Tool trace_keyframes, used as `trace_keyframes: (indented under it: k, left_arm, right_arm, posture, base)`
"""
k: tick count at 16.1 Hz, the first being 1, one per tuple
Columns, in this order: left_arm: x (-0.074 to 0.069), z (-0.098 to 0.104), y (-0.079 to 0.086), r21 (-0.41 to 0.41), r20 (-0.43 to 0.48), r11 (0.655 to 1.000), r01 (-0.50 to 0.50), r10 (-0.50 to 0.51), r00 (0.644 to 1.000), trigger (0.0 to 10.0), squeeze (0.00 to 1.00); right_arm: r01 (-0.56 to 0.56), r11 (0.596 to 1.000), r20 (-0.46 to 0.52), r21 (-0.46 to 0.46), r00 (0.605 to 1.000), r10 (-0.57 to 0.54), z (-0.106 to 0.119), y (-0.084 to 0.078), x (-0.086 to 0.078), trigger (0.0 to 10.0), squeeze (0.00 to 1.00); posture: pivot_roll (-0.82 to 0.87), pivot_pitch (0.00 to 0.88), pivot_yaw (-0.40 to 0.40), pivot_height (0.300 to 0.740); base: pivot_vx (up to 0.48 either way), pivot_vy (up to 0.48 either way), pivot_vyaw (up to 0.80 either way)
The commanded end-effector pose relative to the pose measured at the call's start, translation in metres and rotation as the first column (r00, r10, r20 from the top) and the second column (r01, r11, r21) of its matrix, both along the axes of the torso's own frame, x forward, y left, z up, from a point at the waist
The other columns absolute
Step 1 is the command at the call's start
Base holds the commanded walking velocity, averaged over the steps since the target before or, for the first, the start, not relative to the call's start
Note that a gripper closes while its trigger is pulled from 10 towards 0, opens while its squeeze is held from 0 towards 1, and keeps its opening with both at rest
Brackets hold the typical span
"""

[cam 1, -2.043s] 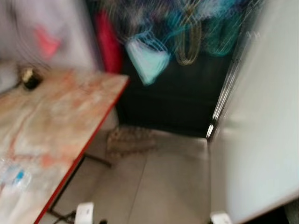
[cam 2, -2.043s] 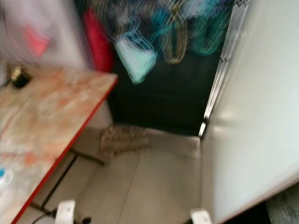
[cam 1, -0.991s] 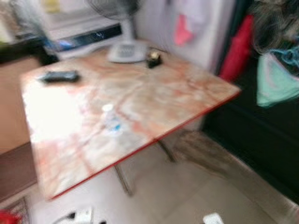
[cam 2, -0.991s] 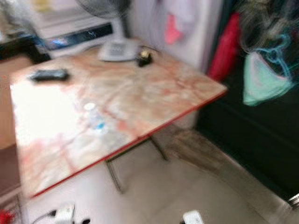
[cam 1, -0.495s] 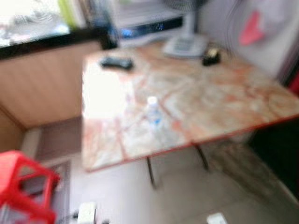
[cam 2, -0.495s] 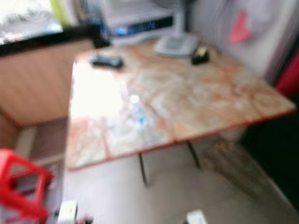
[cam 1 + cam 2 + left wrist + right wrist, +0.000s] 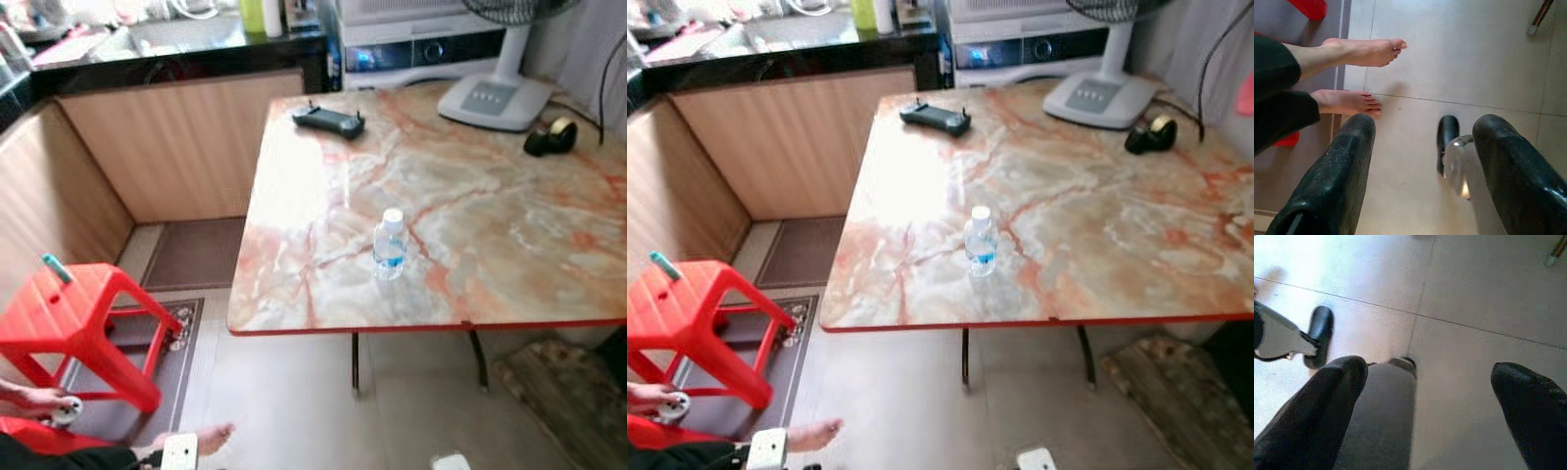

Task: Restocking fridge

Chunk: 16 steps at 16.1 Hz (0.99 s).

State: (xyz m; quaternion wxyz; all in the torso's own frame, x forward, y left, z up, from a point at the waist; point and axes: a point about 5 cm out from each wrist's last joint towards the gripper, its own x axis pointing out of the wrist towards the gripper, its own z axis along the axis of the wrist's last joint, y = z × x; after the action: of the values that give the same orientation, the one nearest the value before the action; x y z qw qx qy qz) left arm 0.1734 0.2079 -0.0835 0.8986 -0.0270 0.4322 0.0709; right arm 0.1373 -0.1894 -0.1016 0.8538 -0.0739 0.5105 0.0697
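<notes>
Standing upright, clear plastic bottle on glossy marble-patterned table.

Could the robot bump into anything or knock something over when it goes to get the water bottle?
Maybe. A person's bare feet rest on the floor close to the hanging, open left gripper, so a step could catch them. The red stool stands on the robot's left, easy to clip while walking. The water bottle stands upright on the marble table, a little in from the near edge; a clumsy reach might tip it over.
</notes>
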Motion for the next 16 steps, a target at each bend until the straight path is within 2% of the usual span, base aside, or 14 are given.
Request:
trace_keyframes:
  k: [1, 4, 16]
  left_arm:
    - [-0.002, 0.0, 0.004, 0.011, -0.012, 1.0, 0.0, 0.0, 1.0, 10.0, 0.0]
    - [-0.001, 0.0, 0.003, 0.01, -0.006, 1.0, 0.007, -0.007, 1.0, 10.0, 0.0]
    - [0.009, 0.005, 0.001, 0.018, 0.025, 1.0, 0.023, -0.023, 0.999, 10.0, 0.0]
  right_arm:
    - [0.0, 1.0, -0.012, 0.017, 1.0, 0.0, -0.002, 0.006, -0.002, 10.0, 0.0]
    - [0.0, 1.0, -0.015, 0.02, 1.0, 0.0, -0.002, 0.008, -0.003, 10.0, 0.0]
    - [-0.004, 0.999, -0.02, 0.032, 1.0, 0.005, -0.002, 0.009, -0.004, 10.0, 0.0]
  posture:
    - [-0.06, 0.064, 0.04, 0.74]
    - [-0.06, 0.06, 0.04, 0.74]
    - [-0.06, 0.044, 0.045, 0.74]
  base:
    - [0.0, 0.0, 0.0]
    - [0.0, 0.0, 0.0]
    - [0.0, -0.28, 0.0]
